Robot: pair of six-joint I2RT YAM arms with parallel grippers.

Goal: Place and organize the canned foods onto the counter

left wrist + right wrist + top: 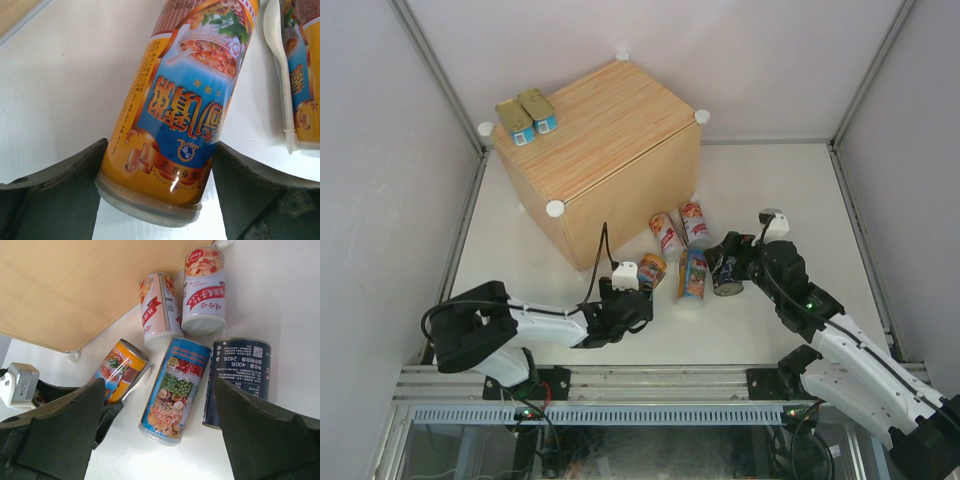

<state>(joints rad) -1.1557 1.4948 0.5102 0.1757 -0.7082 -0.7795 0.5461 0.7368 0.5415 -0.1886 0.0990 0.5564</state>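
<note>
The counter (610,140) stands at the back left with two flat gold-topped tins (527,116) on its far left corner. The other cans lie on the table in front of it: two red-white cans (160,307) (204,290), a blue can (176,385), a dark can (239,380) and an orange can (185,100). My left gripper (157,200) is closing on the orange can's lower end, a finger on each side. My right gripper (160,440) is open above the dark can, its fingers (60,430) wide apart, and holds nothing.
A white plastic spoon (277,60) lies between the orange can and the blue can (305,75). The counter's front wall (75,290) stands just behind the cans. White enclosure walls (380,150) close in the table (790,190) on the left, right and back.
</note>
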